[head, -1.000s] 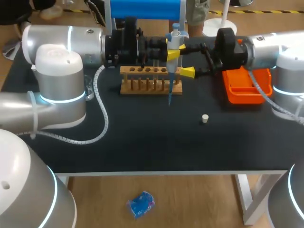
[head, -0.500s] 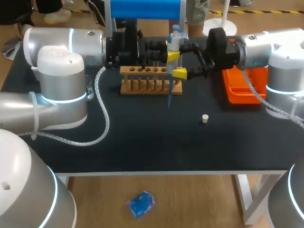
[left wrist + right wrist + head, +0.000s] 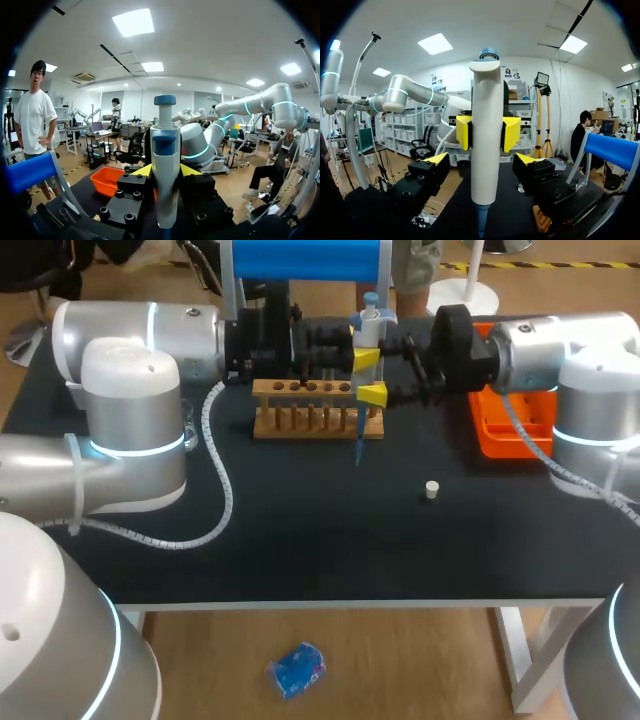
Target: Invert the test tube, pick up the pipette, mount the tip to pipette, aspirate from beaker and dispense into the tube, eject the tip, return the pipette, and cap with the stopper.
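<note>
My left gripper [image 3: 362, 352] is shut on the white pipette [image 3: 370, 325], which it holds upright above the right end of the wooden tube rack [image 3: 300, 410]. The pipette's blue tip [image 3: 358, 448] hangs just in front of the rack. In the left wrist view the pipette [image 3: 165, 150] stands between that gripper's [image 3: 165, 172] yellow tips. My right gripper [image 3: 378, 375] straddles the pipette [image 3: 486, 125] below the left one. It [image 3: 481, 161] is open, with a gap on each side. The white stopper [image 3: 432, 490] lies on the table, right of middle.
An orange tray [image 3: 515, 425] sits at the back right, under my right arm. A blue holder on a white stand [image 3: 305, 258] stands behind the rack. A glass vessel [image 3: 187, 425] shows partly behind my left arm. My left arm's cable [image 3: 222, 490] trails over the table.
My right gripper has moved left from beside the pipette until its fingers stand on either side of it. My left arm and the pipette have stayed put.
</note>
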`<control>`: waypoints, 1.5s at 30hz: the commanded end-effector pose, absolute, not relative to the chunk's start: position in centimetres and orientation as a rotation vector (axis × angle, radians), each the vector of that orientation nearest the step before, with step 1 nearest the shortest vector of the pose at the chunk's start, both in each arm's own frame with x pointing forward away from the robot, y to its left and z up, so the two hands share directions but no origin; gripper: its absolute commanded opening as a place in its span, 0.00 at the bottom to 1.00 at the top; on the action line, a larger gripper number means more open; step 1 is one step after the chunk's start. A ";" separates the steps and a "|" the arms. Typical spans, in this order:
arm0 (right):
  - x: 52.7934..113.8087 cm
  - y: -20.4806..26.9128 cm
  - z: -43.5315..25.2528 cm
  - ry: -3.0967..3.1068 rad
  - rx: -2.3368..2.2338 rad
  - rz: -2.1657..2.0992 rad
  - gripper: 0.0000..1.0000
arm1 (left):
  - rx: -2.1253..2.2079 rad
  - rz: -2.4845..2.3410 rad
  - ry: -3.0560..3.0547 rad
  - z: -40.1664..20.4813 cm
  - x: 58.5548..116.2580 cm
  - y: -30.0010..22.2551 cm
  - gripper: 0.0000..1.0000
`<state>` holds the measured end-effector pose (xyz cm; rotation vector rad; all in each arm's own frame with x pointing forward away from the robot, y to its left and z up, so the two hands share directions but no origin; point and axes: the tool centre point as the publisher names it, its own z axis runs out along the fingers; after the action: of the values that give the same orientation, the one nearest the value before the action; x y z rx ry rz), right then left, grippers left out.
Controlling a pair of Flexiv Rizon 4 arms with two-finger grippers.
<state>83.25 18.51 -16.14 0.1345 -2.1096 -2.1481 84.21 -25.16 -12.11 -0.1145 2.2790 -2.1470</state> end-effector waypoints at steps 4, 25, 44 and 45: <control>83.3 18.5 -16.2 -2.106 0.138 -2.147 0.48 | -0.123 -2.144 2.278 -12.3 84.1 -25.2 0.00; 83.4 18.4 -16.3 -2.092 0.119 -2.149 0.00 | -0.117 -2.153 2.288 -12.5 84.0 -25.4 0.00; 84.3 12.6 -15.4 -2.150 0.120 -2.213 0.00 | -0.248 -2.085 2.144 -10.3 85.7 -21.9 1.00; 84.4 12.0 -15.1 -2.153 0.125 -2.223 0.00 | -0.257 -2.080 2.137 -10.3 85.9 -21.8 1.00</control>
<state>85.06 14.21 -15.92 0.1270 -2.1389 -2.2210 86.41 -22.07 -10.23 -0.2288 2.1725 -2.0839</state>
